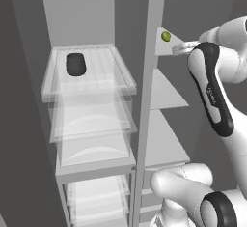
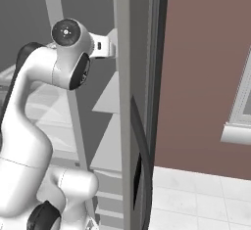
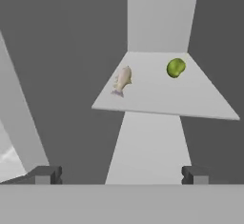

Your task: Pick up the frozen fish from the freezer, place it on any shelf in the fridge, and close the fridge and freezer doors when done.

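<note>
Freezer (image 1: 166, 95) top shelf half behind arm

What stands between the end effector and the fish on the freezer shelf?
Nothing visible does. In the hand view the open end effector looks across free space at the fish, which lies on a grey freezer shelf. A green round fruit sits apart from it, toward the other side of the shelf.

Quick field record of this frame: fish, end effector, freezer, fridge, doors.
fish: pale frozen fish lying on an upper freezer shelf, left part of it in the hand view
neighbor: green round item on the same shelf, apart from the fish
end effector: open, empty, short of the shelf and below its level in the hand view
freezer: open
fridge: open, dark object on top glass shelf
task state: fish not yet grasped
</note>
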